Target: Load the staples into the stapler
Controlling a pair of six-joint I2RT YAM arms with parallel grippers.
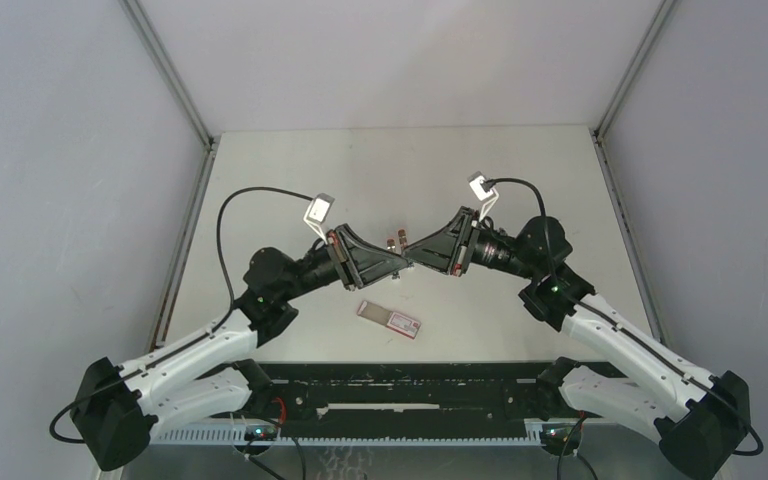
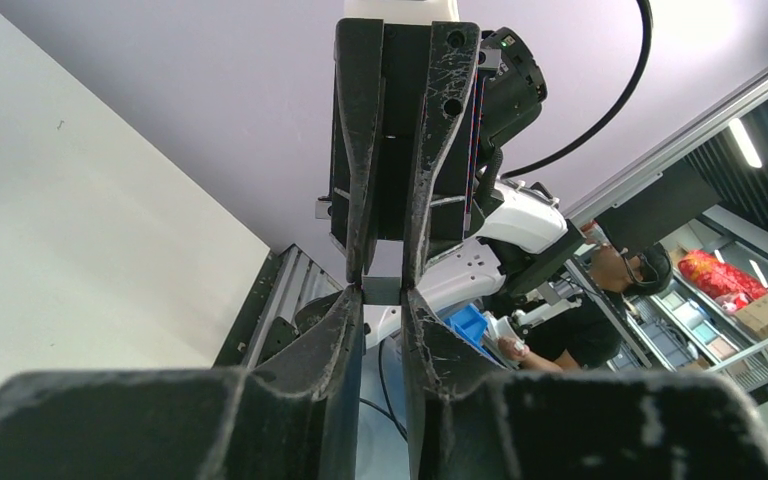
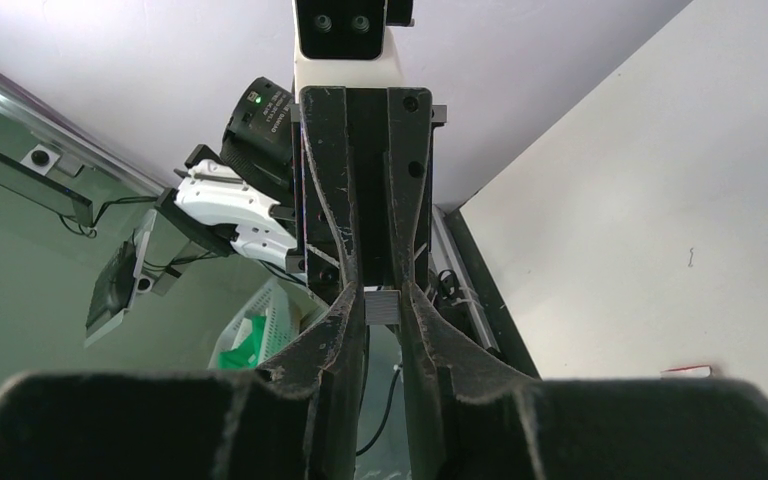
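Your small, flat, rectangular staples pack (image 1: 390, 320) is pink-red with a white label patch. The flat table top (image 1: 290, 180) is a pale off-white. The two-finger plastic left gripper (image 2: 382, 298) and right gripper (image 3: 381, 292) are black, streaked with pale scuffs. The small flat piece (image 3: 383, 308) at their tips is plain grey. Your arm links (image 1: 190, 350) are white and the side walls (image 1: 60, 150) are lilac-grey.

Bright even light, near fingers (image 2: 440, 370) seemingly blurred
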